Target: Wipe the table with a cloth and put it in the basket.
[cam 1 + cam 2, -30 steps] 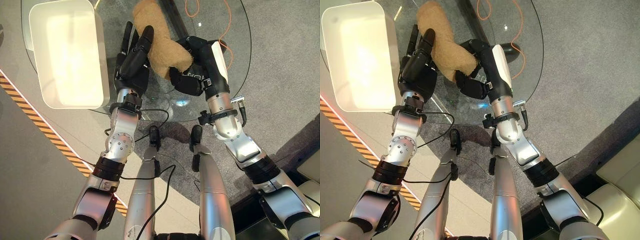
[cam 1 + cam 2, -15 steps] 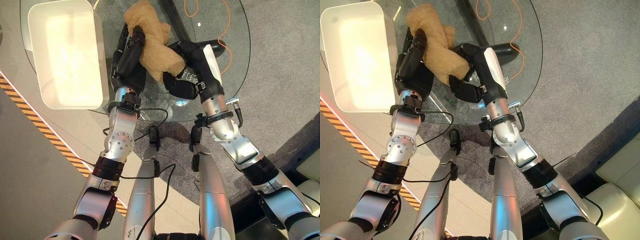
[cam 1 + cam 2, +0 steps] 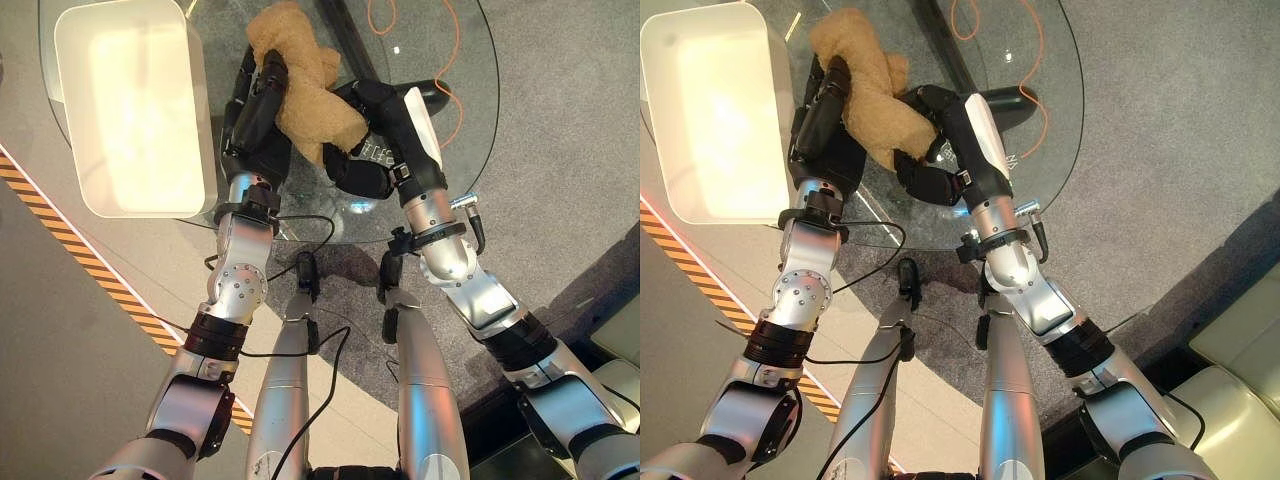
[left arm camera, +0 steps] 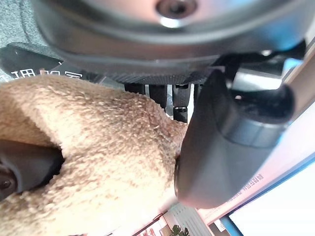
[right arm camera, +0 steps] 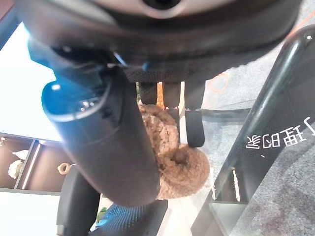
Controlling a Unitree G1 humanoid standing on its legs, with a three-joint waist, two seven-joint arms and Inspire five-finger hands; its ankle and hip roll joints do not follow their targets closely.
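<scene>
A fluffy tan cloth [image 3: 305,75] is bunched above the round glass table [image 3: 470,120], held between both hands. My left hand [image 3: 255,125] is at the cloth's left side, its fingers curled over the upper fold. In the left wrist view its thumb [image 4: 221,142] presses against the cloth [image 4: 98,162]. My right hand [image 3: 380,150] grips the cloth's lower right end, fingers curled round it. The right wrist view has the cloth [image 5: 172,157] pinched beside that hand's thumb [image 5: 108,142]. The white basket [image 3: 130,105] stands on the table just left of my left hand.
An orange cable [image 3: 400,20] and the table's dark base [image 3: 340,30] show through the glass. Orange-black striped tape [image 3: 90,260] runs across the floor at the left. A beige seat [image 3: 1240,390] sits at the lower right.
My left hand's fingers have curled down onto the cloth. The cloth has bunched up and both hands have shifted slightly left with it, toward the basket.
</scene>
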